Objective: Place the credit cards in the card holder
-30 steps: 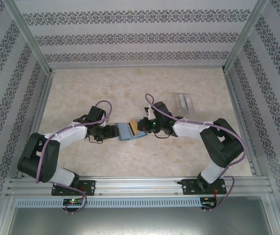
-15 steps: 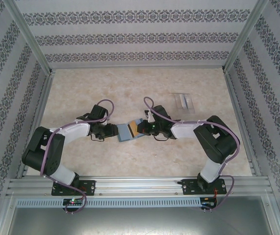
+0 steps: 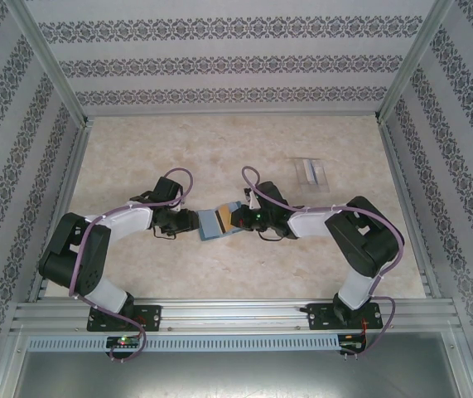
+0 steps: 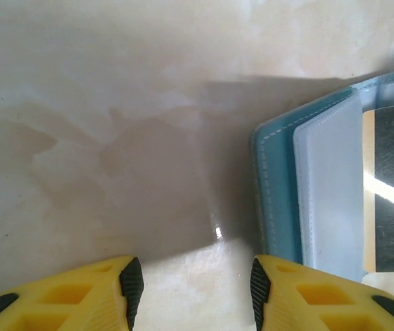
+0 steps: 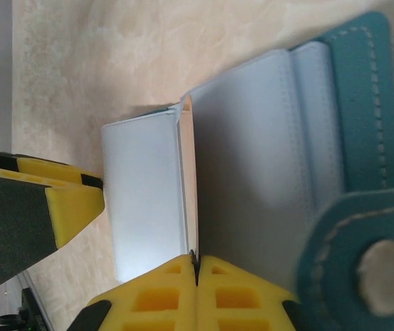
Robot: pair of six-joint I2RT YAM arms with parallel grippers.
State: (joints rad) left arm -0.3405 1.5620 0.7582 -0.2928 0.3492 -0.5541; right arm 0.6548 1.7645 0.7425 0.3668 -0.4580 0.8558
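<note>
1. One thin tan plastic card (image 5: pixel 188 172) stood on edge between the frosted pockets of an open teal-blue bifold card holder (image 5: pixel 252 138).
2. Right gripper (image 5: pixel 195 265), at the holder's right side, pinched that card's edge.
3. Left gripper (image 4: pixel 193 283), just left of the holder, kept its fingers apart over the beige marbled table (image 4: pixel 114 103).

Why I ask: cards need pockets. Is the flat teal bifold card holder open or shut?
Open: the teal bifold card holder is spread, inner pockets showing.

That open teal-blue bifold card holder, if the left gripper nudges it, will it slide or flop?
Probably slides: the flat teal-blue bifold card holder lies unclamped on a glossy marbled tabletop. Likely floppy too: its thin pale pocket leaves fan apart where the right gripper pinches a tan card.
</note>
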